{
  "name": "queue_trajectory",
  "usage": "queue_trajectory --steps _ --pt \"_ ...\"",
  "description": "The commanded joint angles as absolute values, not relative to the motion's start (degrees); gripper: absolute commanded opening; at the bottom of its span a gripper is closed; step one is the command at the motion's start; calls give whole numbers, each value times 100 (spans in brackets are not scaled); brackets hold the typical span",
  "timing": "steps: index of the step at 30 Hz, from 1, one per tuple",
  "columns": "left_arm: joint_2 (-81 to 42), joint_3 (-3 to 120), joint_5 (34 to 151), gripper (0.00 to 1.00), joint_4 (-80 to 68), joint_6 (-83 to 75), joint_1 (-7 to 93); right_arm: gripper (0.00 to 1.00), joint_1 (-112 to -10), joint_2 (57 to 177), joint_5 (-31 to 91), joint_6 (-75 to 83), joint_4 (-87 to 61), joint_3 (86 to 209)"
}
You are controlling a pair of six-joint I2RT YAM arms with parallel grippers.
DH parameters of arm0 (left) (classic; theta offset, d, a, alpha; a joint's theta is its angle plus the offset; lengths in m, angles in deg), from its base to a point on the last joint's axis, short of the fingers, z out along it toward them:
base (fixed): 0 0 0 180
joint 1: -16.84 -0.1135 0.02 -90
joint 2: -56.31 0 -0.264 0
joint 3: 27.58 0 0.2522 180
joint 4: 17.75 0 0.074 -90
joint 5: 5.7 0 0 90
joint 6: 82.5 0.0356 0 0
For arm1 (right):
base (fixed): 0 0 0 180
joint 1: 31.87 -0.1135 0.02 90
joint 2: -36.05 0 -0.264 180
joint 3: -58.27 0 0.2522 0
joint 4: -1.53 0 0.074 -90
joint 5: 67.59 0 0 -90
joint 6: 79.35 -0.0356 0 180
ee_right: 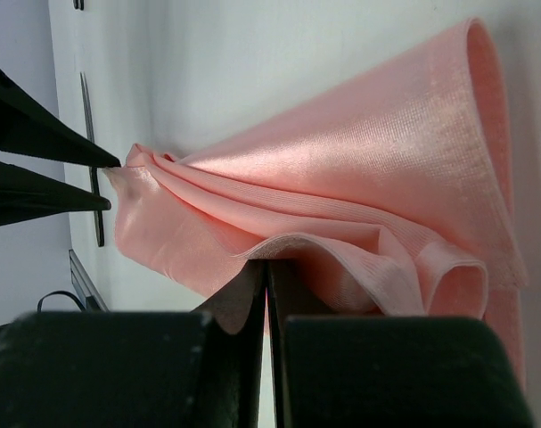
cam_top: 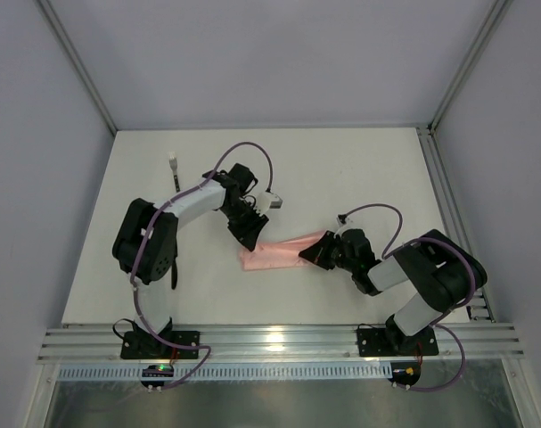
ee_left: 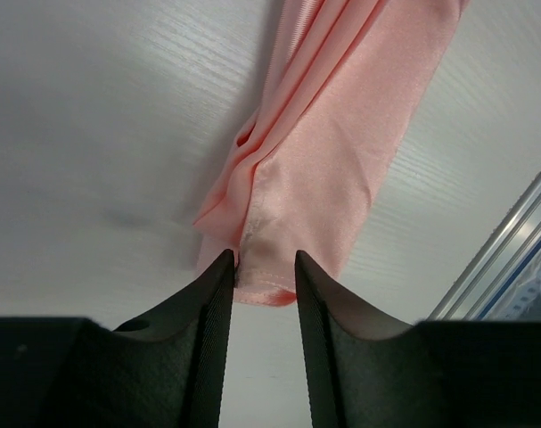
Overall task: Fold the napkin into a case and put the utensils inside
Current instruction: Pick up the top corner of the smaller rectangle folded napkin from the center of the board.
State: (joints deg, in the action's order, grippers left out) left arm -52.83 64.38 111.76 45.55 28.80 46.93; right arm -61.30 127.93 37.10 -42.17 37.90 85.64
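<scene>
The salmon-pink napkin point(cam_top: 279, 251) lies folded into a narrow, wrinkled strip on the white table between my arms. My left gripper point(cam_top: 250, 241) is at its left end. In the left wrist view the jaws point(ee_left: 261, 267) stand a little apart, with the napkin's hemmed end point(ee_left: 315, 169) at their tips. My right gripper point(cam_top: 316, 252) is shut on a hem of the napkin point(ee_right: 341, 187) at its right end point(ee_right: 268, 267). One slim black utensil point(cam_top: 175, 176) lies at the back left, also seen in the right wrist view point(ee_right: 86, 107). A second dark utensil lies nearer the front on the left, partly under my left arm.
A small white piece point(cam_top: 172, 160) sits at the far end of the back utensil. A metal rail point(cam_top: 279, 339) runs along the near table edge, and another rail point(cam_top: 444, 196) runs along the right side. Grey walls enclose the table.
</scene>
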Motion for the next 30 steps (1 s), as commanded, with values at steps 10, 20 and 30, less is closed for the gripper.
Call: queue_trajectory --steps 10,20,30 --pt "-5214 6353 11427 32 4866 3062 4734 4 -6184 13080 3295 -4235 3479 8346" --pt "-4846 5975 11180 0 4022 3202 5296 4 -6254 13027 3260 -4226 3515 8337" --pt "-4519 5527 11242 0 4127 3958 6052 4 -6386 13018 3172 -4252 3453 8390"
